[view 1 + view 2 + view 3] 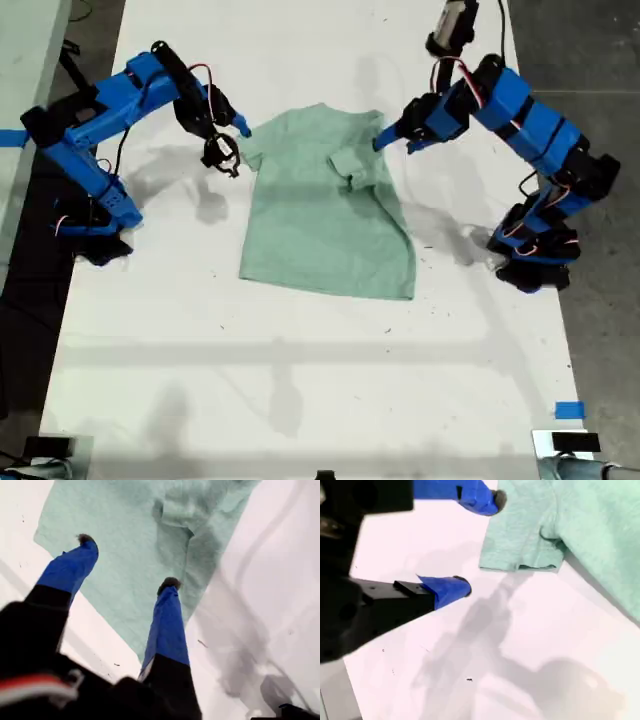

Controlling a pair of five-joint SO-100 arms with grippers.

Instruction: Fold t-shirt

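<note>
In the exterior view the t-shirt (325,205) lies flat mid-counter (300,380); the first wrist view shows my first gripper (127,562) with jaws apart over a folded-in sleeve, which could drag loose; the second shows my second gripper (480,542) with jaws apart beside the other sleeve, likely to miss it.

A long white surface (300,380) fills most of the exterior view, matt and evenly lit from above, with soft grey shadows lying across it. A few small dark specks (388,330) dot it. Dark grey floor (590,60) shows along both sides. A small piece of blue tape (568,410) sits near the surface's lower corner at the exterior view's right, and another blue strip (10,137) at the left edge
</note>
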